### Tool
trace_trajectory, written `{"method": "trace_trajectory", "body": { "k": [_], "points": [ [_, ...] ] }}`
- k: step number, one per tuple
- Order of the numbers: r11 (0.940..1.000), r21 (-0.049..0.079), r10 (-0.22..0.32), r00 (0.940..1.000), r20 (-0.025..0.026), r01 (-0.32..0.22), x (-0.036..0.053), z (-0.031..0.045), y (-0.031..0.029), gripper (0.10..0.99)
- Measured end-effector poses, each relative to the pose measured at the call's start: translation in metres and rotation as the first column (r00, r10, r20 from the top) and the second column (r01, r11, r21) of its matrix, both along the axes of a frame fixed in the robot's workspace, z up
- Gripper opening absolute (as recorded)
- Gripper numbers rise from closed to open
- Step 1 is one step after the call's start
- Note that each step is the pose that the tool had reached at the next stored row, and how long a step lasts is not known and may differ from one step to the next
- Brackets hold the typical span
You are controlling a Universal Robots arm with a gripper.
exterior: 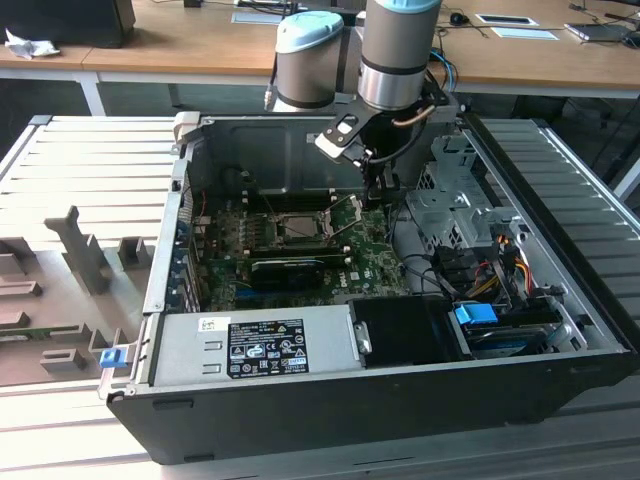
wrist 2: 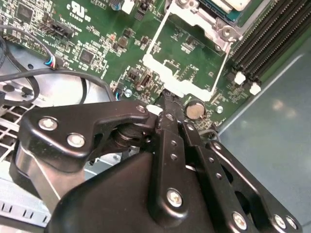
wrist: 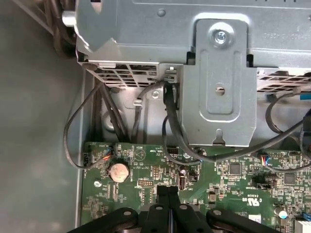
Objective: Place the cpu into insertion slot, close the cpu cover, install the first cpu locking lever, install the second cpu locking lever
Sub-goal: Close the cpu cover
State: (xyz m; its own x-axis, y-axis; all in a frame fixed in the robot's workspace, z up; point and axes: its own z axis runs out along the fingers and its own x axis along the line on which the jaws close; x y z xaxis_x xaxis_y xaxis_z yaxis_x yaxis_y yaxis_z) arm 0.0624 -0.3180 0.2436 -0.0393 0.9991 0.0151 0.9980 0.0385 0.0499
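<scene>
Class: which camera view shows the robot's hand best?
The second wrist view: the hand sits close up, linkage and shut fingers clear, tips by the cpu cover. In the first wrist view, its fingertips meet over the board; in the exterior view it is small, inside the case.

Green motherboard (exterior: 372,268), black end effector (wrist 2: 165,101), grey case (exterior: 255,150).

Arm (exterior: 398,50) is hanging near-vertical from above, with a wrist joint (exterior: 308,60) sticking out toward the exterior view's left. Tool (exterior: 376,190) is pointing straight down. Its black fingers (wrist: 163,194) are pressing flat together in both wrist views, no gap showing, and the linkage bars (wrist 2: 73,131) are folding in close alongside.
</scene>
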Motion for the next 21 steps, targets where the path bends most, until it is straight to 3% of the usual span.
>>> {"method": "trace_trajectory", "body": {
  "k": [9,21],
  "points": [
    [1.0000,0.001,0.001,1.0000,-0.0013,-0.001,-0.0009,-0.0005,-0.0010,0.106],
    [1.0000,0.000,0.002,1.0000,-0.0013,-0.002,-0.0183,0.0000,-0.0010,0.106]
  ]
}}
